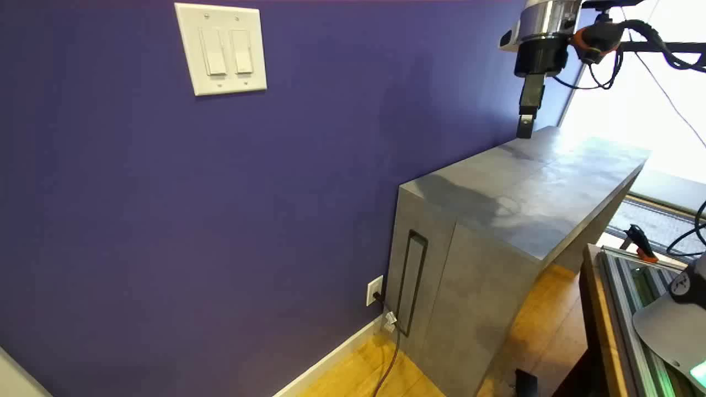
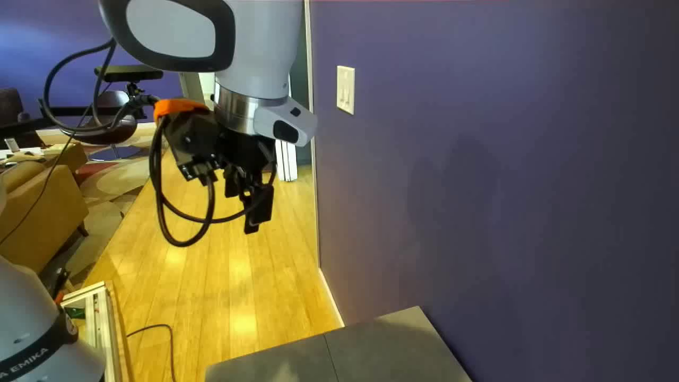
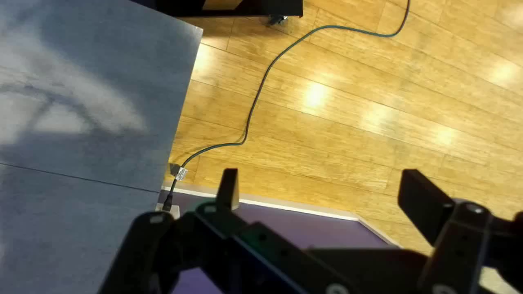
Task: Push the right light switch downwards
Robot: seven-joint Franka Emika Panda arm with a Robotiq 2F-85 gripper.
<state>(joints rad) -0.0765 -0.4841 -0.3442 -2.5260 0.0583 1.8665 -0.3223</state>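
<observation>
While the gripper (image 3: 318, 183) gapes, the right light switch (image 1: 242, 51) sits well apart from it, on the wall (image 1: 276, 193).

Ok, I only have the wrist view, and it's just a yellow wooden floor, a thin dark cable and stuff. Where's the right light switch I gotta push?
Observer: It's the narrow white right rocker in a white rectangular wall plate, seen in an exterior view.
Operator: Am I touching it yet?
Observer: No, your black two-fingered pincer hangs apart from that plate in both exterior views.
Operator: Anything else there I could hit by mistake?
Observer: Maybe: a matching narrow white left rocker sits just beside yours.
</observation>
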